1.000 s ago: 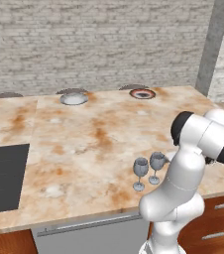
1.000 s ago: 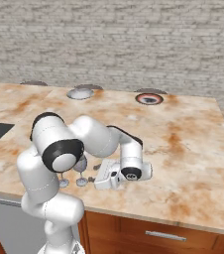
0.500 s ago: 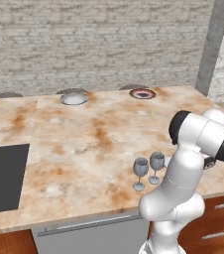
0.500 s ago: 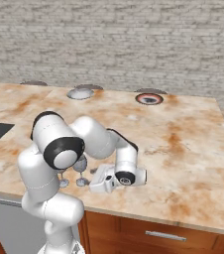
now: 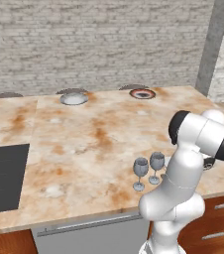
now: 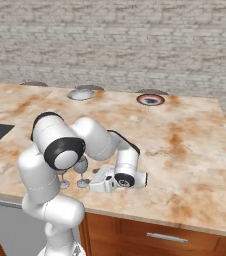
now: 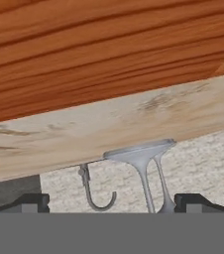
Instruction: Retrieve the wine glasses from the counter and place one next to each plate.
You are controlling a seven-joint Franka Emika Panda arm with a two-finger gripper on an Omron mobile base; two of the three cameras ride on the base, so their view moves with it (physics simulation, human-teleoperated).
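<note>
The big marbled table (image 5: 84,144) carries everything. From the left base view the white arm (image 5: 183,188) rises at about 4 o'clock and folds low over the near edge. The red-rimmed plate (image 5: 142,93) sits at roughly 1 o'clock on the far edge, the pale plate (image 5: 74,98) at about 11 o'clock, well apart from each other. The two wine glasses (image 5: 148,168) stand upright just beside one another near the front edge, far from both plates. In the hand view, turned upside down, one glass's foot and stem (image 7: 146,168) lie between the two fingers (image 7: 32,202), which stand spread wide and released, touching nothing; the second glass (image 7: 91,188) is right beside the first
</note>
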